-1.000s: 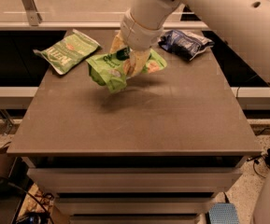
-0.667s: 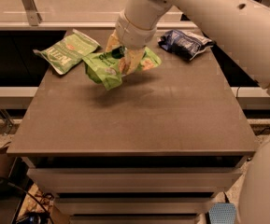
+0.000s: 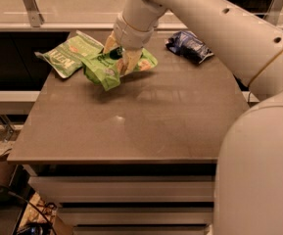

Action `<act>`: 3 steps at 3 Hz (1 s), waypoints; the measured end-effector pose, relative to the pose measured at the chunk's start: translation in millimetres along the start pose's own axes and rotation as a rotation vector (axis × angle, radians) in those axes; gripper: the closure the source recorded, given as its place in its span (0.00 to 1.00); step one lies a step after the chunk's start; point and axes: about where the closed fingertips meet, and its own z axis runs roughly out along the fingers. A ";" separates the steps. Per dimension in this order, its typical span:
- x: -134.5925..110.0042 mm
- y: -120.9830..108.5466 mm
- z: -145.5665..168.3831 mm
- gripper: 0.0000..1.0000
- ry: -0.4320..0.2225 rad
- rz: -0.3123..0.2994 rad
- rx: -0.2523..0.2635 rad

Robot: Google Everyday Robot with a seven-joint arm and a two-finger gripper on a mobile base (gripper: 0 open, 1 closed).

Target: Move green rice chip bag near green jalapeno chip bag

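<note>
The rice bag (image 3: pixel 103 70) is gripped by the pincer (image 3: pixel 119 57), which is clenched on its crumpled upper part at the back left of the desk (image 3: pixel 146 126). The bag is held tilted, its shadow cast on the desk below. The jalapeno bag (image 3: pixel 66 56) is laid flat just beside it, to the left. A blue bag (image 3: pixel 190 46) is seen well apart, at the back right.

The gripper (image 3: pixel 119 58) clamps the rice bag (image 3: pixel 104 71) over the table's (image 3: pixel 155 126) far side. The jalapeno bag (image 3: pixel 68 55) blocks just left of it and the blue bag (image 3: pixel 190 45) lies well right. In front is bare tabletop.
</note>
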 end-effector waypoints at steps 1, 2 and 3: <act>6.2 -17.7 16.5 1.00 -0.006 -0.027 0.012; 9.5 -31.9 32.1 1.00 -0.010 -0.050 0.021; 10.1 -38.1 48.2 1.00 0.029 -0.066 0.003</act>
